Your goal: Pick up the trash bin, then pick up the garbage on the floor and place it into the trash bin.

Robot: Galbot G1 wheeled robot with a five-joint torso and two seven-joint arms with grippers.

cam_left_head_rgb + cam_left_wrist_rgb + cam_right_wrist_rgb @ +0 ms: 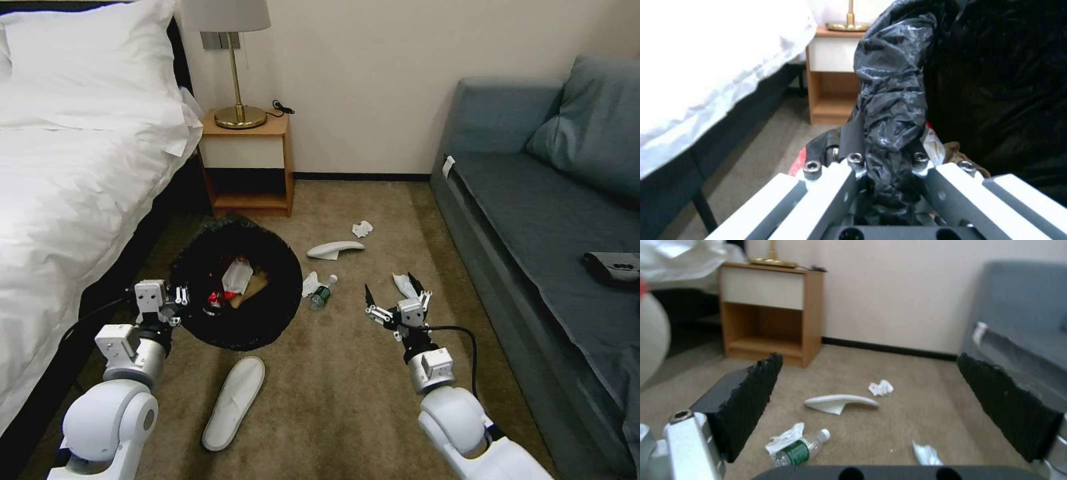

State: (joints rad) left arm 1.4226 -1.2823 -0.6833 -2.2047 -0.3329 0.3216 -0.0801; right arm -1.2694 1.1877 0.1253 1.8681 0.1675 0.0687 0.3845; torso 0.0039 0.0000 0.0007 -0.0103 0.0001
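Nearest the robot, a white slipper (pixel 235 402) is lying on the floor (pixel 347 387) just in front of the trash bin (pixel 263 320), not yet collected. The left gripper (pixel 175 298) is holding the trash bin by its near rim, fingers clamped on the black bag (pixel 891 110), so the first step looks done. Inside, a red can (pixel 213 300), a white packet (pixel 236 275) and brown paper (pixel 250 288) are already sitting. The right gripper (pixel 395 300) is hovering with fingers (pixel 753 400) spread wide, holding nothing; a crumpled tissue (pixel 403 285) is lying just beyond them. Farther out, the plastic bottle (pixel 322 295), its neighbouring tissue (pixel 309 283), the second slipper (pixel 335 249) and another tissue (pixel 362 229) are waiting, so roughly half the litter seems left.
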